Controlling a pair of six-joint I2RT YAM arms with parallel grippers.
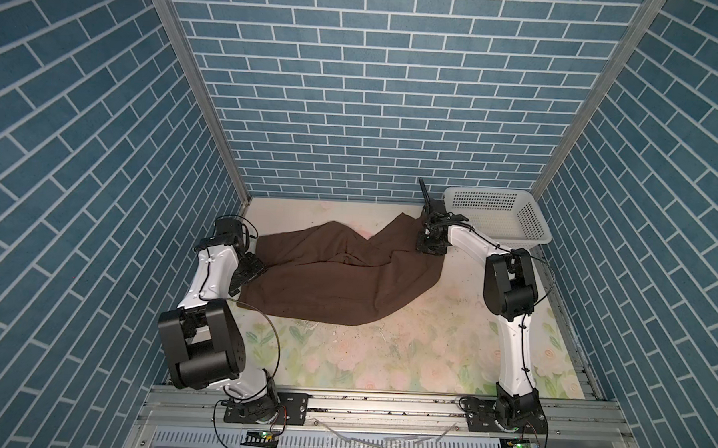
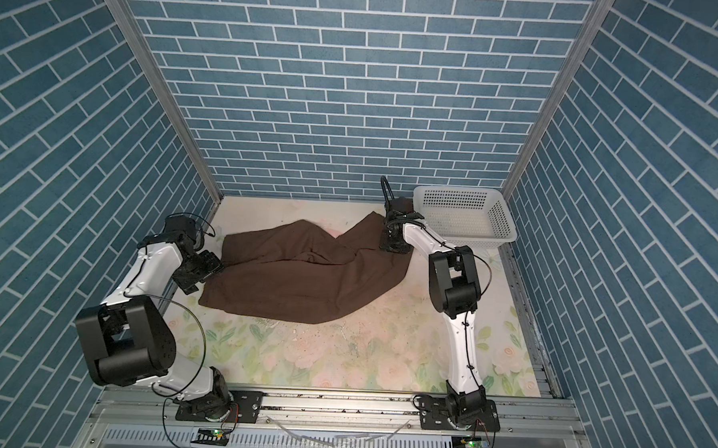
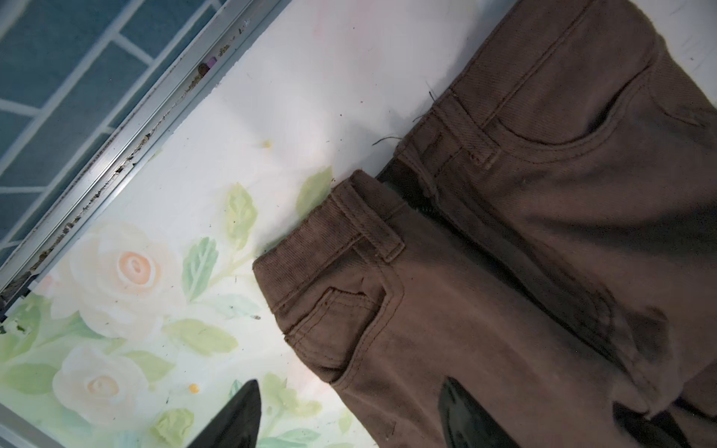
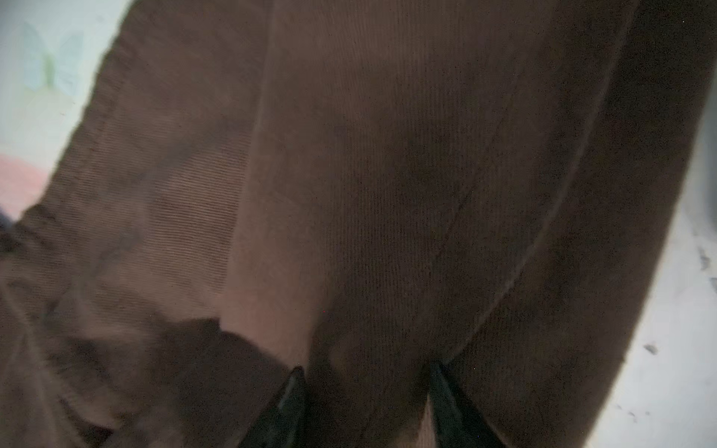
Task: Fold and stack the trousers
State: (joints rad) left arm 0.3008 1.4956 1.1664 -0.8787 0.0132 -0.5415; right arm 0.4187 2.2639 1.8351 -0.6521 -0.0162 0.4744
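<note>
Left wrist view shows the trousers' point(image 3: 523, 252) waistband point(image 3: 329, 240) lying flat on the floral table mat point(image 3: 155, 232), belt loops and front pockets up, fly parted. The left gripper point(image 3: 349, 388) hangs over that waist end with its jaws spread wide. One fingertip point(image 3: 240, 411) is above the bare mat, the other above the brown cloth, and nothing is clamped between them.

In both top views the trousers point(image 1: 334, 282) point(image 2: 305, 281) sprawl across the far half of the table, the waist beside the left gripper point(image 1: 249, 274) and the legs running rightwards to the far corner, rumpled in the middle. The right gripper point(image 1: 430, 245) sits on the leg end there, just beside a white perforated basket point(image 1: 532, 224).

The right wrist view is filled with corduroy-like fabric. The right gripper point(image 4: 366, 368) has its jaws apart over it and seems to hold nothing, though blur makes that hard to confirm.
</note>
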